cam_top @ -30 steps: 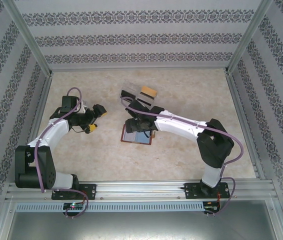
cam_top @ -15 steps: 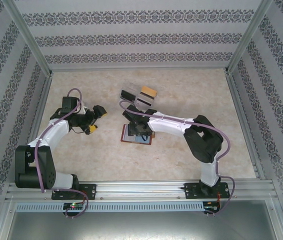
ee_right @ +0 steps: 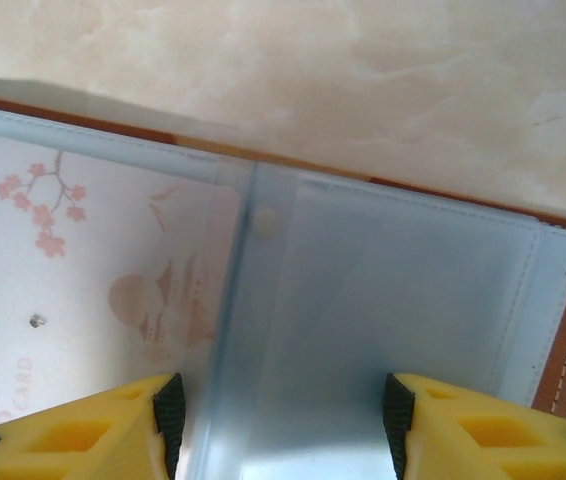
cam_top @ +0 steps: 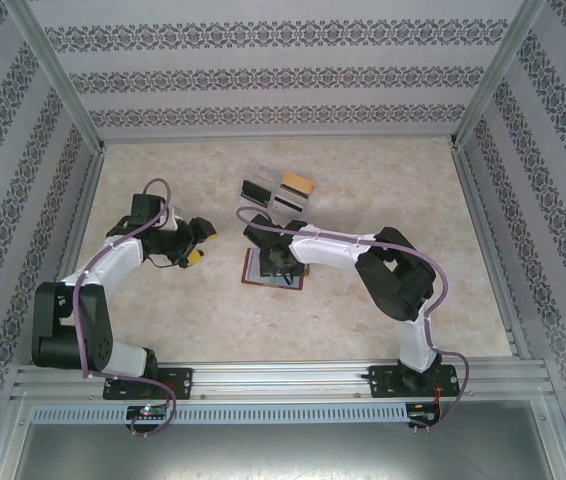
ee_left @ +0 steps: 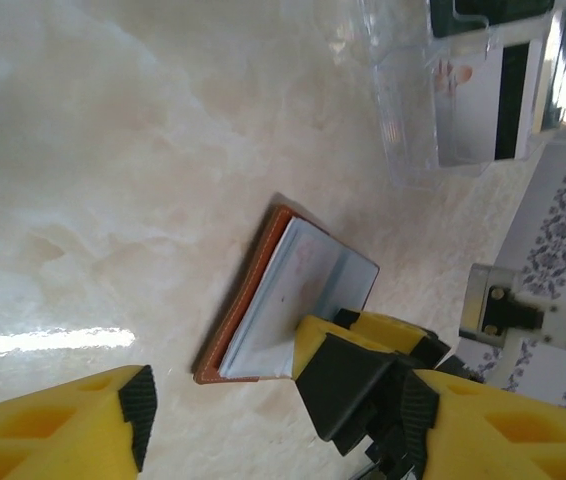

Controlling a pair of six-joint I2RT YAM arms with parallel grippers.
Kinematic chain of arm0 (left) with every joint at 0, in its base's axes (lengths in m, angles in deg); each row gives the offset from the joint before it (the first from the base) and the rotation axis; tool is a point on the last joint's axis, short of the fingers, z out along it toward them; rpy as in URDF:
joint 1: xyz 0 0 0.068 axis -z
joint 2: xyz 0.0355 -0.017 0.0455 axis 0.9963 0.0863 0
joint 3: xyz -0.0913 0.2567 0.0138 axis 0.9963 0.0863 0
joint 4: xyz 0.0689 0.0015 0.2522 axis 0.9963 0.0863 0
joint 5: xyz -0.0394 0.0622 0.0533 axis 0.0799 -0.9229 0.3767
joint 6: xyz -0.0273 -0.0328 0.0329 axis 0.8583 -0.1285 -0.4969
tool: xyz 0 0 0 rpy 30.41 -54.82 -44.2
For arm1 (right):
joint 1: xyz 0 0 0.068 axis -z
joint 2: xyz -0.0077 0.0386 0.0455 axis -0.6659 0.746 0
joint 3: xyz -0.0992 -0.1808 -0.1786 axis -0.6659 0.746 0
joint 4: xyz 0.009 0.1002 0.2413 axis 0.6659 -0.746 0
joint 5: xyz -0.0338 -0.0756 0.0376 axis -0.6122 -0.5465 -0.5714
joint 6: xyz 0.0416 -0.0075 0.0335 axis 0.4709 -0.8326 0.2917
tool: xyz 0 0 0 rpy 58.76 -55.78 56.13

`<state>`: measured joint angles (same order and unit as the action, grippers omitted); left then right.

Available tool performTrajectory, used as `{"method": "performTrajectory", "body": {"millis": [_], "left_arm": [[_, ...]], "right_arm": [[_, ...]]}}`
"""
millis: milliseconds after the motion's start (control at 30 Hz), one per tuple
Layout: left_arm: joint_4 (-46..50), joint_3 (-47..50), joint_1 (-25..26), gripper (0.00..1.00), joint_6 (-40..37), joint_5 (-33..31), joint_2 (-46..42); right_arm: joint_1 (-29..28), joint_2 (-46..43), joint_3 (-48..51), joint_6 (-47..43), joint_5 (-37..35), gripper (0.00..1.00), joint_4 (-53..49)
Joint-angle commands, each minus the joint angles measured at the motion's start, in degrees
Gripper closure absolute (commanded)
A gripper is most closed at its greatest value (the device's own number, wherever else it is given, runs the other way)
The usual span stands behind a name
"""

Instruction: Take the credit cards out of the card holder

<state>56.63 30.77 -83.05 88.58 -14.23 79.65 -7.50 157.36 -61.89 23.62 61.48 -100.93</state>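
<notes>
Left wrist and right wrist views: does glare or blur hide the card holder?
Left wrist: a white glare streak lies on the table, well away from the card holder, which reads clearly. Right wrist: a pale glare patch lies on the clear sleeve between the fingers, but the credit card print is legible.

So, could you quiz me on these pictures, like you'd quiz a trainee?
1. True or false: the card holder lies open on the table.
2. The right gripper over it is: A open; B shut on a card; C shut on the card holder.
3. Fill in: the card in its pocket is printed with a branch of pink ____.

Key: 1 true; 2 A; 3 blossoms.
</notes>
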Motion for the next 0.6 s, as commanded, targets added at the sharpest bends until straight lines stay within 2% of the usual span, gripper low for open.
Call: {"method": "performTrajectory", "body": {"millis": [0,200,467,567], "left_arm": [[-2.89,0.96,2.00,0.38,0.16,0.94,1.34],[-4.99,0.38,6.56,0.53,0.29,1.49,5.03],[-7.29,-1.39,11.77,0.65,-0.36,1.55,9.78],[-7.01,-1.91,13.03,0.66,-1.07,0.38,10.89]], "right_arm": [[0.39,2.87,0.05,0.38,-1.06,0.44,-2.30],[0.39,3.43,0.97,0.56,-1.03,0.50,-2.15],[0.48,3.08,1.81,0.46,-0.87,0.51,-1.52],[0.61,3.12,1.90,0.69,-0.63,0.52,-1.62]]}}
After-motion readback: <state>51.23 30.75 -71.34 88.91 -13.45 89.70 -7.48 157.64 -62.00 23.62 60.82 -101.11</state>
